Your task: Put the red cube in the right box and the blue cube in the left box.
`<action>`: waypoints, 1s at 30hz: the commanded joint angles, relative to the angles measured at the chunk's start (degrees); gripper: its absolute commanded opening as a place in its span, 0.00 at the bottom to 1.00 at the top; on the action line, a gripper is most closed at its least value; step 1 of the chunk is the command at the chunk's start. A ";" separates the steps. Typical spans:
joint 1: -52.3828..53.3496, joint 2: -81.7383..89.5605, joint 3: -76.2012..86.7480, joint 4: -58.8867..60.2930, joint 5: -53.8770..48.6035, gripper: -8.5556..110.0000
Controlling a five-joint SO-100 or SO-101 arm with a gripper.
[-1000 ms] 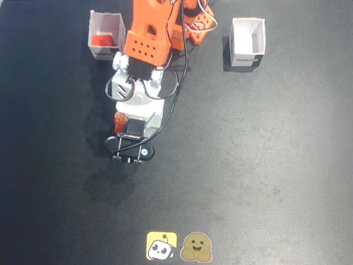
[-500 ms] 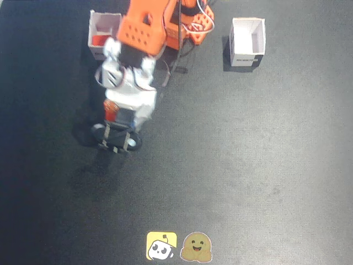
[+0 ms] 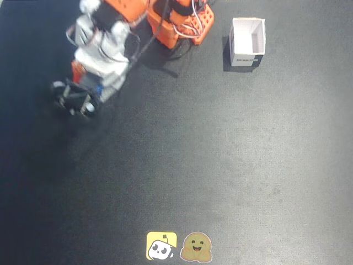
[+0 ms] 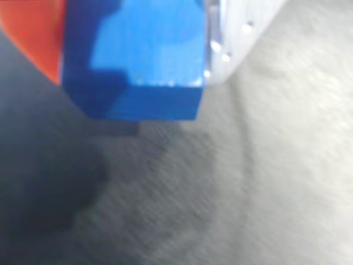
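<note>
My gripper (image 3: 77,102) hangs over the black mat at the upper left of the fixed view. In the wrist view it (image 4: 135,55) is shut on the blue cube (image 4: 146,55), which fills the top of the frame. An orange finger (image 4: 33,38) presses the cube's left side and a white finger (image 4: 237,33) its right. The cube is held above the blurred mat and casts a shadow there. In the fixed view only a speck of blue (image 3: 99,88) shows under the arm. One white box (image 3: 247,41) stands open at the upper right. The red cube and a second box are not in view.
The arm's orange base (image 3: 179,19) with its wires sits at the top centre. Two stickers, one yellow (image 3: 161,245) and one brown (image 3: 196,247), lie at the mat's bottom edge. The black mat (image 3: 220,154) covers the whole table.
</note>
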 commanded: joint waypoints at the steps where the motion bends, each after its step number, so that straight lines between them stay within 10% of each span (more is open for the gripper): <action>1: 4.04 2.64 -2.81 2.64 1.05 0.14; 16: 17.23 7.47 -3.34 8.88 0.79 0.16; 30: 2.55 -5.54 -13.36 9.49 4.83 0.16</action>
